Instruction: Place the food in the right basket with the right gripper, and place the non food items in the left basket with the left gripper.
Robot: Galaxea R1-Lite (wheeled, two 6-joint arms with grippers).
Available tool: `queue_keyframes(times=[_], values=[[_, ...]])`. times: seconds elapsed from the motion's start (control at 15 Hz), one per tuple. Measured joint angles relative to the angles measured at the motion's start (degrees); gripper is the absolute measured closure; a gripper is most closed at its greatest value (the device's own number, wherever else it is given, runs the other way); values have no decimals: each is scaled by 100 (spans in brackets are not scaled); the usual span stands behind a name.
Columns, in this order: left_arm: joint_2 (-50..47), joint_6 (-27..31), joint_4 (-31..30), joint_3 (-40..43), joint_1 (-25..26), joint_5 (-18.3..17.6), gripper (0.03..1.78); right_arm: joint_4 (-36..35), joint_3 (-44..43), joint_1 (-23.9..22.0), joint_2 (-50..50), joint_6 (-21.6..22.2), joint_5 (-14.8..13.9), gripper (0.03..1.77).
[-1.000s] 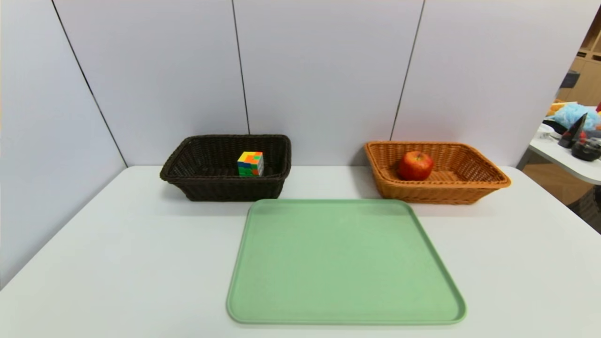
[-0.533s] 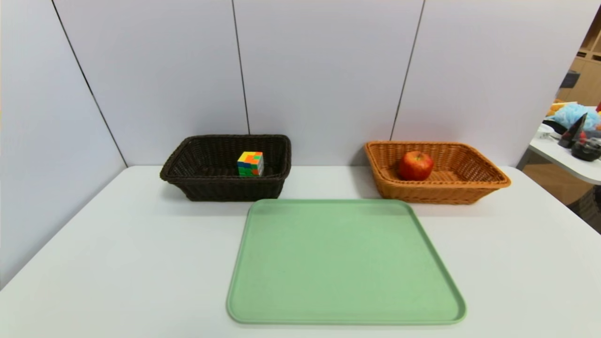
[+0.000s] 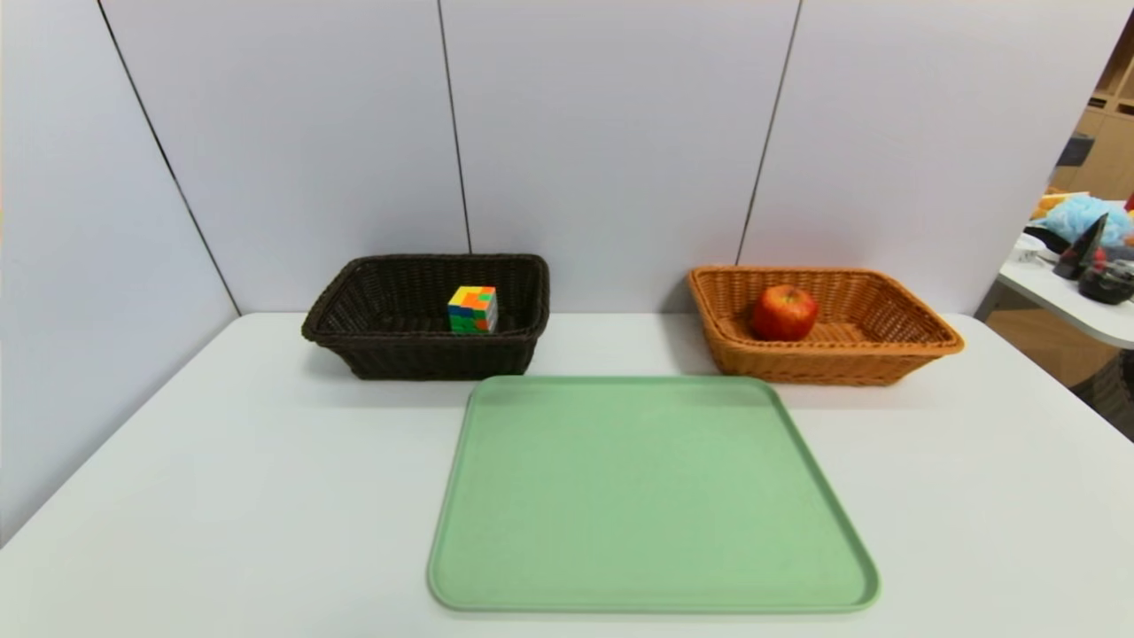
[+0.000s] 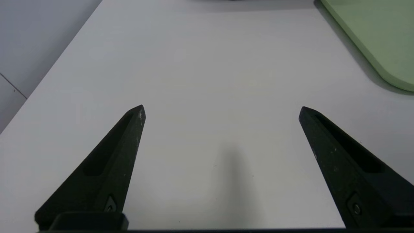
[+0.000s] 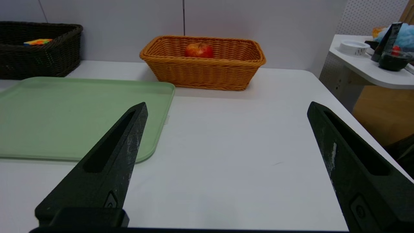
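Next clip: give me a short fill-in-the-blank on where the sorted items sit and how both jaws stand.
1. The apple lies in the ____ basket.
2. The puzzle cube sits in the ____ basket.
3. The green tray holds ____.
4. The left gripper and right gripper both have their jaws ____.

Missing words: orange; dark brown; nothing; open

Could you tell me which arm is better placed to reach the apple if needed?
Right: the open right tool faces the orange basket holding the apple; the left tool faces only table and a tray corner.
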Motion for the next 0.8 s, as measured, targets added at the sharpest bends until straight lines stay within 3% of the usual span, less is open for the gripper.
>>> queue_keyframes(times=[0.4, 0.8], values=[[-9, -30, 13, 0, 0, 16, 12, -881, 1100, -2, -7, -140, 0, 10], [-255, -113, 16, 0, -16, 46, 12, -557, 1386, 2, -7, -235, 52, 10]])
